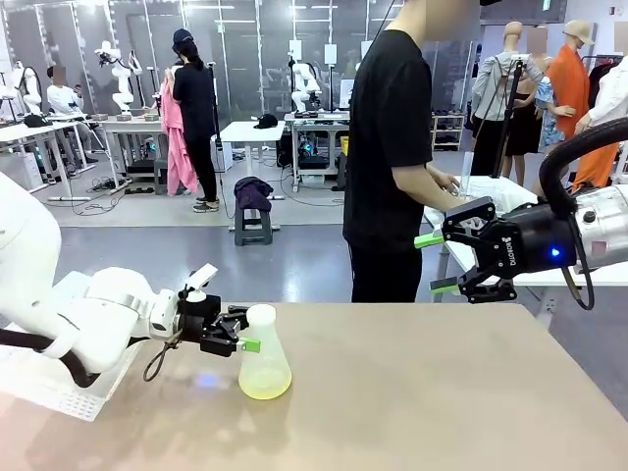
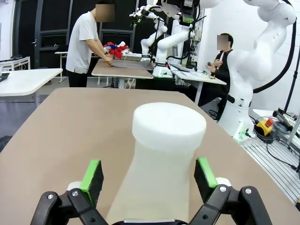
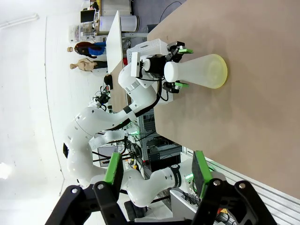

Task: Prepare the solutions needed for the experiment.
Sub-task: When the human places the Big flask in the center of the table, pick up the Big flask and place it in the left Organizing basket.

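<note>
With its green pads spread wide either side of the neck of the frosted flask (image 1: 265, 353) but not touching, the left gripper (image 1: 241, 334) had yet to grip the solutions standing on the table (image 1: 442, 392), while the right gripper (image 1: 438, 263) hung partly open and empty above.

Tan table (image 1: 442, 392), frosted conical flask (image 1: 265, 353) of pale yellow-green solutions (image 1: 265, 383) standing upright on it
</note>
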You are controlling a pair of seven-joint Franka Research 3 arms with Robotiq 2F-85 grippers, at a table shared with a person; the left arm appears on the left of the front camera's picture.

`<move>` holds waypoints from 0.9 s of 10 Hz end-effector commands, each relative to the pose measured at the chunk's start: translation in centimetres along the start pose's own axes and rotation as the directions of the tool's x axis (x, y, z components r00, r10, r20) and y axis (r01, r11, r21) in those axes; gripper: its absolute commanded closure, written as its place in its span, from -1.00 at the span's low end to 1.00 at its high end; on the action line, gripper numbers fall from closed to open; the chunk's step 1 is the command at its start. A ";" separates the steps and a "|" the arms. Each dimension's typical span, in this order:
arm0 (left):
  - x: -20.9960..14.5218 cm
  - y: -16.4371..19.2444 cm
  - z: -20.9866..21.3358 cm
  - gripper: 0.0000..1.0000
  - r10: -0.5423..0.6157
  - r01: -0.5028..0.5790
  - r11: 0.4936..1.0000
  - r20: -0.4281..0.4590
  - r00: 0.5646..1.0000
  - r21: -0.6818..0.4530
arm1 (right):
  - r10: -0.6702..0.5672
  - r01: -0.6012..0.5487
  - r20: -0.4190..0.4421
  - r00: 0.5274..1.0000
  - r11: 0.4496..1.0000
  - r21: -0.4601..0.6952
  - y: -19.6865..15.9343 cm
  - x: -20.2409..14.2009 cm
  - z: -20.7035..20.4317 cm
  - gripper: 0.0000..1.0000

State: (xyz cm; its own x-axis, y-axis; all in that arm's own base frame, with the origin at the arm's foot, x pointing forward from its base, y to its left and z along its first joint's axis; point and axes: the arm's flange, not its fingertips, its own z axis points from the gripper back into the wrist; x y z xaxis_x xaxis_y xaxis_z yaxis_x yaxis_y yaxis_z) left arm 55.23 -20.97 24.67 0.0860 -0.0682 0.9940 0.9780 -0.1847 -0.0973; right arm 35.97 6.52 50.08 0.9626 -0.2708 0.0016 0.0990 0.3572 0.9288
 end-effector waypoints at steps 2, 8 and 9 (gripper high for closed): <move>0.7 -0.5 -1.0 -1.00 -0.055 0.054 0.998 0.014 0.998 0.018 | 0.002 -0.003 0.009 1.000 1.000 0.009 -0.1 -0.2 -0.1 -0.50; 3.7 -2.1 -0.6 -1.00 -0.046 0.048 0.999 -0.057 0.997 0.020 | 0.002 -0.003 0.009 1.000 1.000 0.009 -0.1 -0.2 -0.1 -0.50; 3.5 -1.9 -0.8 -1.00 -0.040 0.041 0.999 -0.050 0.998 0.017 | 0.002 -0.003 0.009 1.000 1.000 0.009 -0.1 -0.2 -0.1 -0.50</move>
State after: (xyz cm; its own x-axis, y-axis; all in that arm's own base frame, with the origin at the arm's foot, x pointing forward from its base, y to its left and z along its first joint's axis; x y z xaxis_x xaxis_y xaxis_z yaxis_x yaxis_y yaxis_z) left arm 53.54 -21.12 28.55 0.0205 -0.0922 0.9955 0.9835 -0.1770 -0.0366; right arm 35.97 6.52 50.08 0.9626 -0.2708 0.0016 0.0990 0.3572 0.9288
